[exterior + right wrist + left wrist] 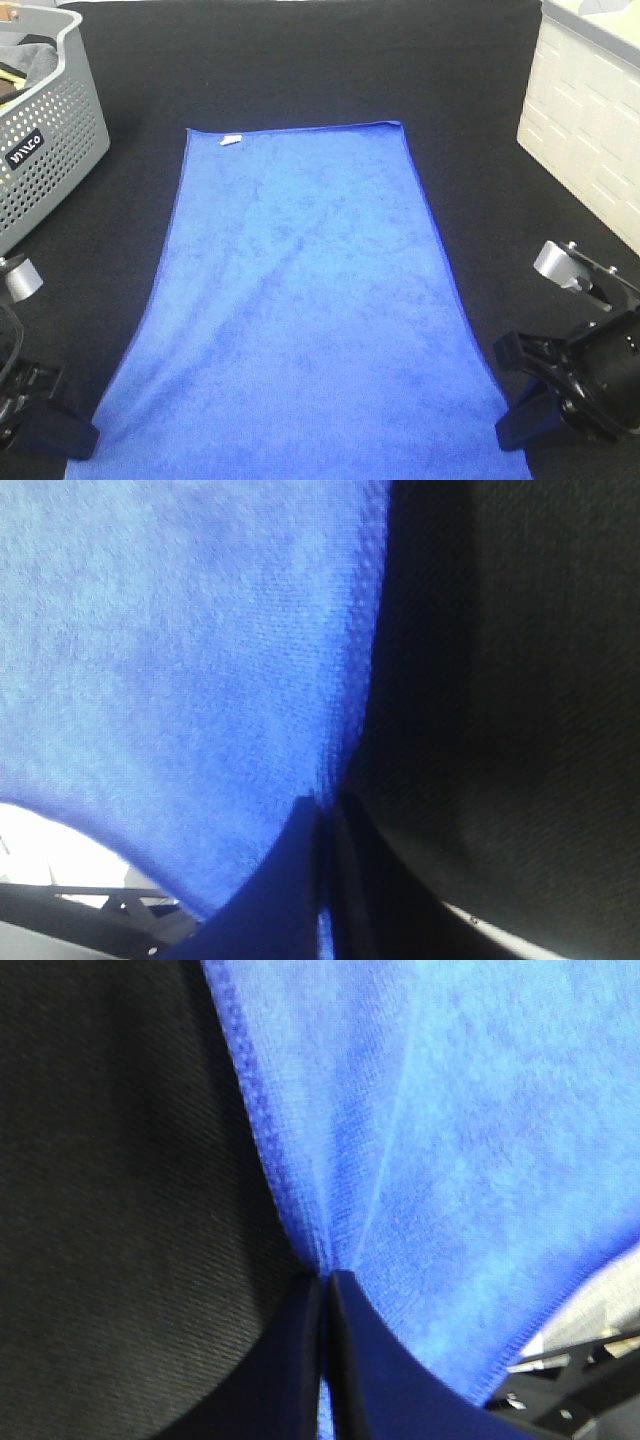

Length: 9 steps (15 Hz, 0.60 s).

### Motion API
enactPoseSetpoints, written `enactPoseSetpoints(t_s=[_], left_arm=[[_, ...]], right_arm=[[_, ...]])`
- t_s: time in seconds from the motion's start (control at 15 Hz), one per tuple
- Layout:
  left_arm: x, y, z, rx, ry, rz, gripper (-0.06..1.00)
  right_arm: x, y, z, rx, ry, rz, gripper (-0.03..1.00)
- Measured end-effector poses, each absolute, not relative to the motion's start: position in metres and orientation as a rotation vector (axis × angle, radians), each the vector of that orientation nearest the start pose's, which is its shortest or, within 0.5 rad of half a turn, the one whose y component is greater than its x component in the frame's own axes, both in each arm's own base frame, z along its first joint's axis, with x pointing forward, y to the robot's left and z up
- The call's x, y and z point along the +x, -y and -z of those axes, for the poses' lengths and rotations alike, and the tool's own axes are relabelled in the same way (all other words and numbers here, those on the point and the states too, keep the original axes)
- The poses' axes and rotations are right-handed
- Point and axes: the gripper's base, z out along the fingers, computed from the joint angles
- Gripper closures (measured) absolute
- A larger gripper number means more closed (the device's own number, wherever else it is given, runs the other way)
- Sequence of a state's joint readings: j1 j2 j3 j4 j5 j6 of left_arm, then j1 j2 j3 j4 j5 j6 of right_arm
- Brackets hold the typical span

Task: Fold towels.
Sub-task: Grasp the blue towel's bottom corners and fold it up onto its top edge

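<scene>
One royal-blue towel point(300, 300) lies spread lengthwise on the black table cover, its white tag point(231, 140) at the far left corner. My left gripper point(75, 440) is shut on the towel's near left corner; in the left wrist view the fingers point(325, 1350) pinch the stitched edge of the towel point(450, 1140). My right gripper point(515, 420) is shut on the near right corner; in the right wrist view the fingers point(325, 880) clamp the towel point(180, 660) at its edge. Creases run from both pinched corners.
A grey perforated basket point(50, 130) with cloth inside stands at the far left. A white panelled box point(590, 130) stands at the far right. Black cloth point(300, 60) covers the table around the towel.
</scene>
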<state>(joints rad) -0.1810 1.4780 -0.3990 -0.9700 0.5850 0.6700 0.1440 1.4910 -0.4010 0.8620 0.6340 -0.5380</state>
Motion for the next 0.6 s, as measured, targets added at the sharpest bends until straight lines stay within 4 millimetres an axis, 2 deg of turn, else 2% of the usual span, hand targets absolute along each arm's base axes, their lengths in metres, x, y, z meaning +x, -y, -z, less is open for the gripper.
enactPoseSetpoints(t_s=[0.13,0.27,0.47,0.6], left_arm=[[0.178,0.074,-0.132,0.025,-2.913,0.737,0.94],[0.193,0.075,-0.140,0.004,-2.858,0.719,0.94],[0.243,0.083,-0.164,0.020,-2.755,0.698,0.94],[0.277,0.087,-0.171,0.043,-2.741,0.650,0.94]], right_arm=[[0.178,-0.067,-0.131,0.058,-2.994,-0.732,0.97],[0.205,-0.071,-0.148,0.019,-2.903,-0.731,0.97],[0.253,-0.080,-0.166,-0.057,-2.848,-0.758,0.97],[0.288,-0.086,-0.175,-0.091,-2.824,-0.770,0.97]])
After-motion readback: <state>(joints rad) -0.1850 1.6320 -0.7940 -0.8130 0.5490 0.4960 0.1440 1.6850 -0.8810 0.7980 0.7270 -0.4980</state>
